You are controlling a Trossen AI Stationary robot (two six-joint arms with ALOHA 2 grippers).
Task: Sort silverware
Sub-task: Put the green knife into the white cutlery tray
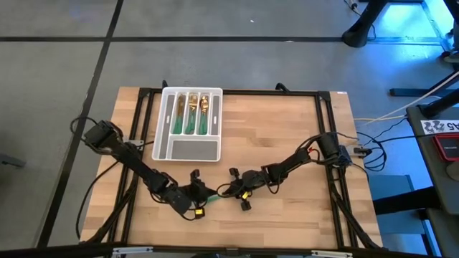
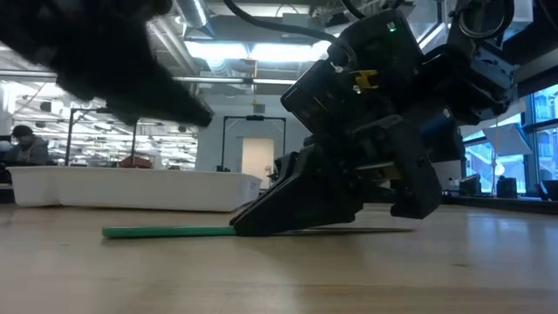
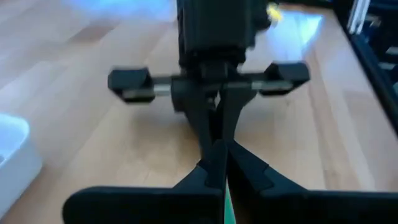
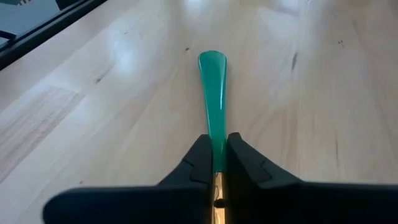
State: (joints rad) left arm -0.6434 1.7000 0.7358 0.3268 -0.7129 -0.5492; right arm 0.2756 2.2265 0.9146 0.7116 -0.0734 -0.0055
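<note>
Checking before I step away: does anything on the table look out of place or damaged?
One piece: a green-handled utensil lies flat on the table, away from the white tray holding the other silverware. The right end effector is shut on it. Nothing looks spilled or damaged.

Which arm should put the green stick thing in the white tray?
Probably the left arm. The right tool is shut on the slim green-handled, gold-headed piece of silverware lying on the wooden table. The left tool is shut beside it. The white compartmented plastic tray is nearby.
</note>
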